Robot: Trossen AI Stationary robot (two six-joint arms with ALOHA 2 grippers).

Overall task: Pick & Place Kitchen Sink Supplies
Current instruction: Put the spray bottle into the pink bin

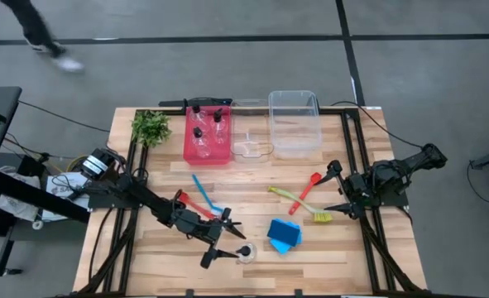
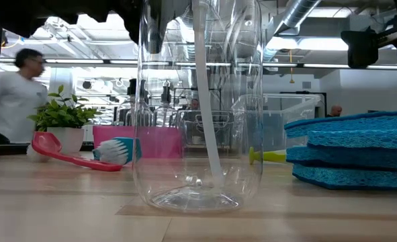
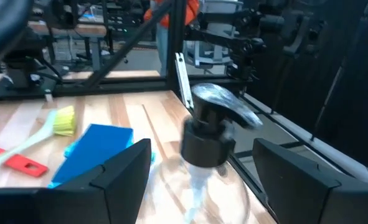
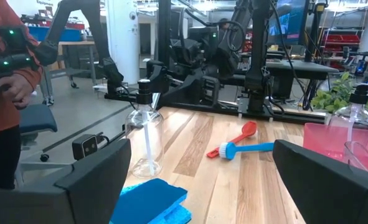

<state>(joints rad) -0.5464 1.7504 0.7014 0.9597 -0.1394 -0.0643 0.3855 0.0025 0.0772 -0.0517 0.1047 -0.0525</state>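
Note:
A clear bottle with a black pump cap [image 3: 210, 132] stands upright on its base near the table's front edge [image 1: 246, 252]. My left gripper [image 1: 226, 244] is open and level. Its fingers stand on either side of the bottle's top and touch nothing. Blue sponges [image 1: 284, 236] lie stacked just right of the bottle. A yellow-green brush [image 1: 298, 204] and a red utensil [image 1: 310, 186] lie right of centre. A blue brush [image 1: 203, 192] and another red utensil [image 1: 196, 205] lie by the left arm. My right gripper [image 1: 337, 190] waits open at the right side.
A red bin [image 1: 207, 153] holding clear bottles stands at the back. To its right are a small clear container [image 1: 252, 147] and a clear bin [image 1: 294, 124]. A leafy plant [image 1: 151, 127] stands at the back left. A person walks beyond the table [image 2: 13, 94].

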